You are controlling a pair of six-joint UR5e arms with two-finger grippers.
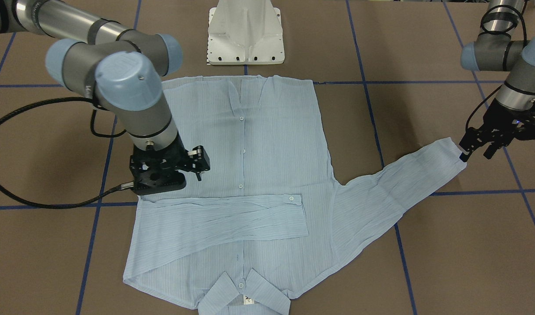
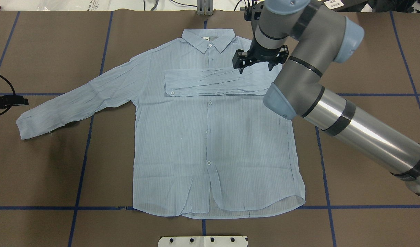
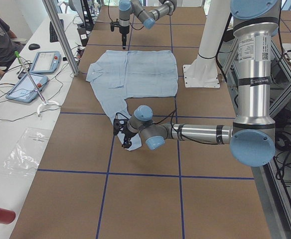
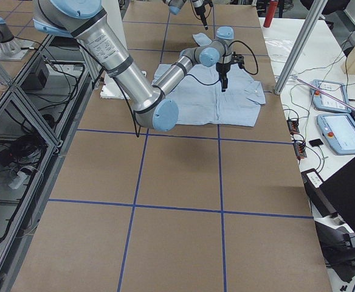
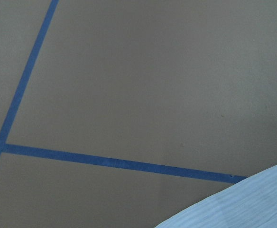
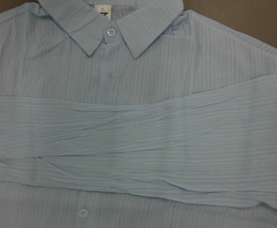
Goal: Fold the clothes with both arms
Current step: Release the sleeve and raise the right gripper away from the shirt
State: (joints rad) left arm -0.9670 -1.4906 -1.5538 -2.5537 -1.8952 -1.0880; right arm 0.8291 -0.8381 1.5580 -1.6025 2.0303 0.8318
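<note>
Light blue shirt (image 2: 210, 137) lies flat, one sleeve (image 2: 213, 82) folded across chest.

The right grey-metal tubular arm with light blue joint caps (image 2: 333, 113) reaches from the near right to the far middle, wrist pointing straight down. Its black two-finger right gripper (image 2: 255, 68) hangs low with jaws apart. The matching left arm (image 1: 490, 54) stretches out to the left, its black left gripper (image 1: 475, 155) tilted downward, jaws also spread.
</note>
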